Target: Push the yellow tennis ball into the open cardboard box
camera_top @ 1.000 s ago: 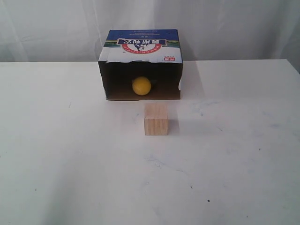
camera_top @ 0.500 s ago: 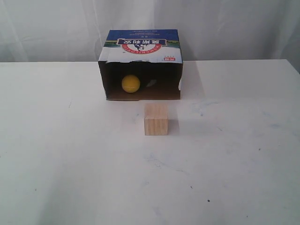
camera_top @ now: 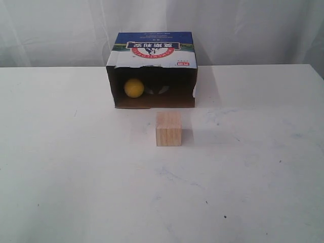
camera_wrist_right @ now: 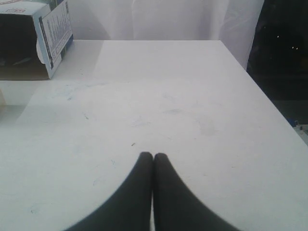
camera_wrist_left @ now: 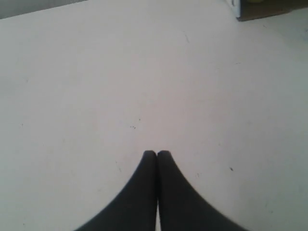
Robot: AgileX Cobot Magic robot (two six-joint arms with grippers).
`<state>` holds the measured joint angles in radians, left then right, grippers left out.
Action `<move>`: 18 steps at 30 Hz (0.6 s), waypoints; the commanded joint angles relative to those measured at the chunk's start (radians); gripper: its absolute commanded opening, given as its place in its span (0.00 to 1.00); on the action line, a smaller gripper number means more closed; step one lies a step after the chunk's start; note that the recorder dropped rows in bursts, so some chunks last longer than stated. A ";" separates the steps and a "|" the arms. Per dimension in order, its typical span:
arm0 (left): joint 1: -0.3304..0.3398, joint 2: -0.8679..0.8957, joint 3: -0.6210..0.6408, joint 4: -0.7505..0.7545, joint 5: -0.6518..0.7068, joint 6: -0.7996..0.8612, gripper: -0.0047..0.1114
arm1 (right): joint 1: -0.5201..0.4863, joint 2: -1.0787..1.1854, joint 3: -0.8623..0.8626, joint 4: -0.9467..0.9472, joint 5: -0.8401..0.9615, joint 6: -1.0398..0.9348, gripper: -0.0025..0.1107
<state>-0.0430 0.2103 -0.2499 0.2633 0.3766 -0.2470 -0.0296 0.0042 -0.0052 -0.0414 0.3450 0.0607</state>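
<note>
The yellow tennis ball (camera_top: 134, 87) lies inside the open cardboard box (camera_top: 152, 50), at the left of its dark interior. The box stands at the back of the table, its blue-and-white top with the red round logo facing up. A corner of the box (camera_wrist_left: 262, 9) shows in the left wrist view, and its side (camera_wrist_right: 53, 29) in the right wrist view. My left gripper (camera_wrist_left: 157, 153) is shut over bare table, far from the box. My right gripper (camera_wrist_right: 153, 155) is shut too, with nothing in it. Neither gripper shows in the exterior view.
A pale wooden cube (camera_top: 168, 128) stands on the white table (camera_top: 71, 177) just in front of the box's opening. White curtains hang behind the table. The table's right edge (camera_wrist_right: 269, 101) drops to a dark area.
The ball has rolled leftward inside the box, from near the middle of the opening to its left side. Box and cube have stayed put.
</note>
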 commanded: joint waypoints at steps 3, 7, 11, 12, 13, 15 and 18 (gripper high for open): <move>0.141 -0.146 0.160 0.011 -0.168 -0.068 0.04 | -0.002 -0.004 0.005 -0.003 -0.002 0.004 0.02; 0.163 -0.210 0.239 0.011 -0.166 -0.068 0.04 | -0.002 -0.004 0.005 -0.003 -0.002 0.004 0.02; 0.150 -0.210 0.250 -0.026 -0.101 -0.058 0.04 | -0.002 -0.004 0.005 -0.003 -0.005 0.004 0.02; 0.142 -0.210 0.250 -0.026 -0.077 -0.053 0.04 | -0.002 -0.004 0.005 0.000 -0.005 0.004 0.02; 0.136 -0.210 0.250 -0.029 -0.069 -0.053 0.04 | -0.002 -0.004 0.005 0.000 -0.003 0.004 0.02; 0.133 -0.210 0.250 -0.033 -0.069 -0.053 0.04 | -0.002 -0.004 0.005 0.000 -0.003 0.004 0.02; 0.132 -0.210 0.250 -0.072 -0.069 -0.053 0.04 | -0.002 -0.004 0.005 0.000 -0.003 0.004 0.02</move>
<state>0.0945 0.0048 -0.0030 0.2249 0.2964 -0.3008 -0.0296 0.0042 -0.0052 -0.0414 0.3466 0.0624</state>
